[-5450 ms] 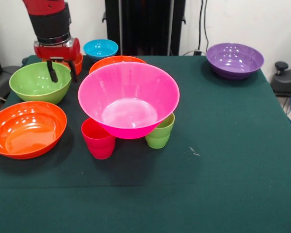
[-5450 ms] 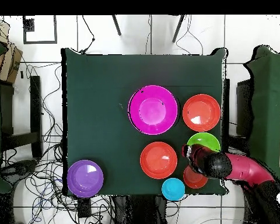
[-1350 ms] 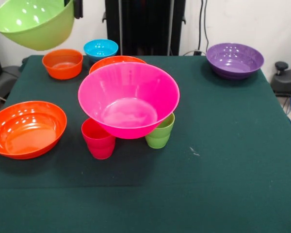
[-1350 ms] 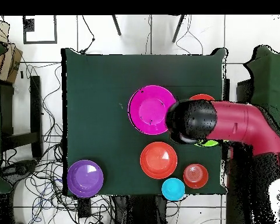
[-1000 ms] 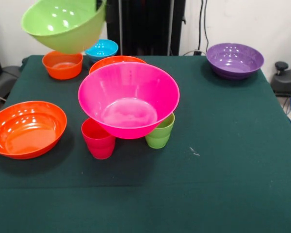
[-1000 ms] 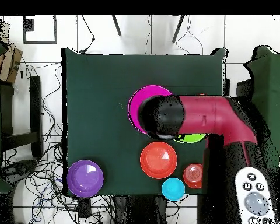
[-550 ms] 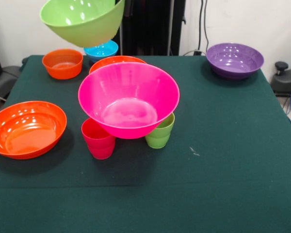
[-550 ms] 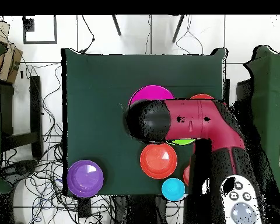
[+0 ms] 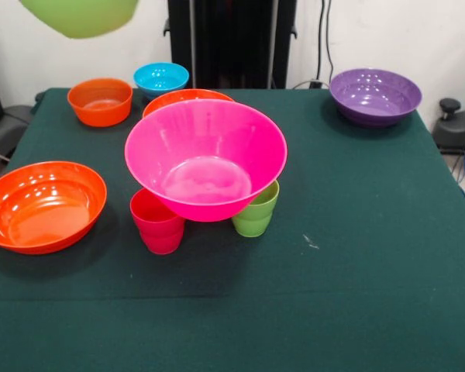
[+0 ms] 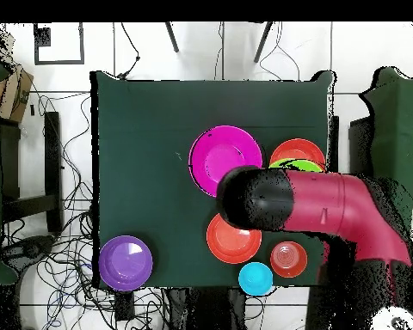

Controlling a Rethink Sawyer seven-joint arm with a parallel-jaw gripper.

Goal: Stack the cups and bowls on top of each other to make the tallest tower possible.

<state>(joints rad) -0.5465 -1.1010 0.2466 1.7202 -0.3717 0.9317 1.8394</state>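
Front view: glossy green plastic bowl (image 9: 79, 15) aloft above the surface, end effector state indiscernible; it should be centred over the large pink plastic bowl (image 9: 205, 159) before lowering.

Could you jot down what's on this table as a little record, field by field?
Centre: pink bowl resting on a magenta-red cup and a light green cup
Behind it: orange bowl, mostly hidden
Left front: wide orange bowl
Far row: small orange bowl, blue bowl
Far right: purple bowl
In the air: green bowl, at the picture's top
Arm: red and black, over the table
Claw: hidden
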